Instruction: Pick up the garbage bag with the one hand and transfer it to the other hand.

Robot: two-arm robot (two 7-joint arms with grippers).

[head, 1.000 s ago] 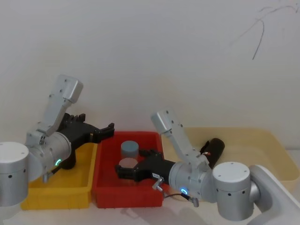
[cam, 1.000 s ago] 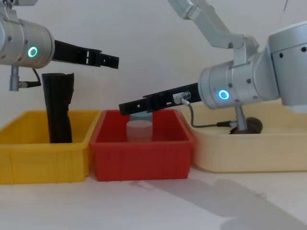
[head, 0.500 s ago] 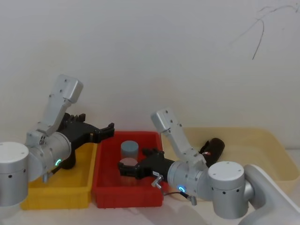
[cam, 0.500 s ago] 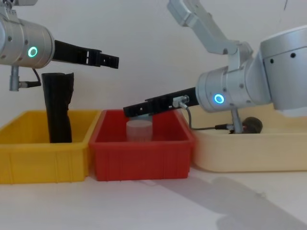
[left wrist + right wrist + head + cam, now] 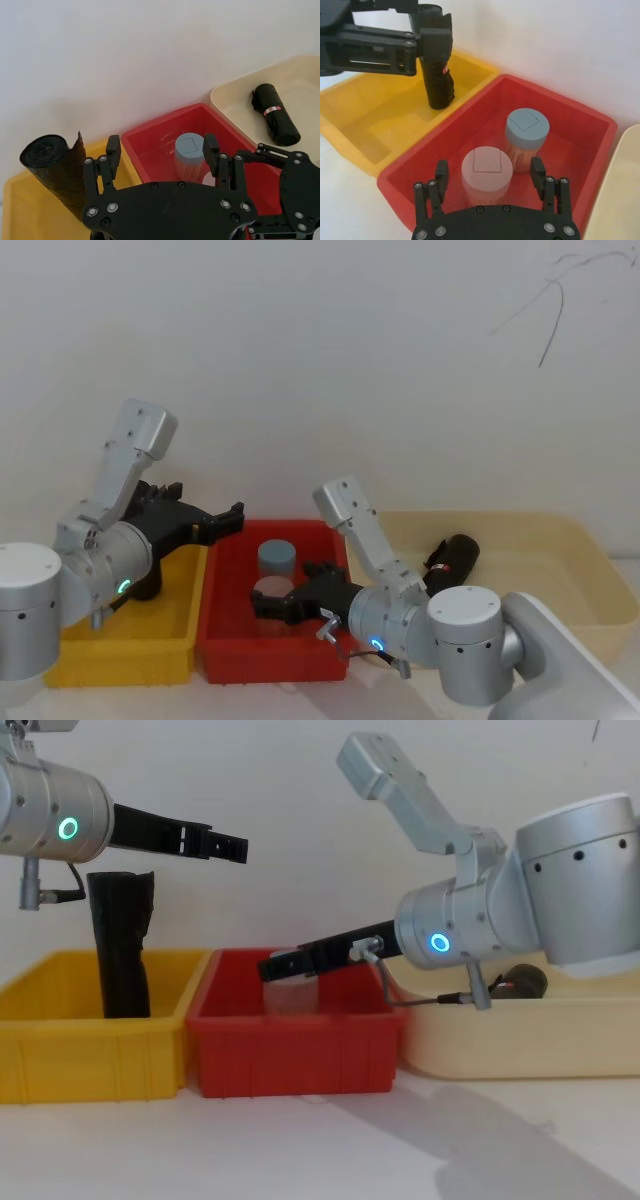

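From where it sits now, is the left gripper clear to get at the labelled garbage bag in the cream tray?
Probably not directly: the left gripper hovers open over the yellow bin, while the garbage bag lies beyond the red bin, with the right gripper and its arm between.

Three trays in a row — one yellow tray (image 5: pixel 182 625), one red tray (image 5: pixel 222 631), one cream tray (image 5: pixel 590 550). Two black rolls: one labelled garbage bag (image 5: pixel 452 561), one unlabelled roll (image 5: pixel 118 946). Two lidded jars — grey-blue jar (image 5: pixel 527 133), pink jar (image 5: pixel 486 171). Two grippers, left gripper (image 5: pixel 226 519) and right gripper (image 5: pixel 262 605).
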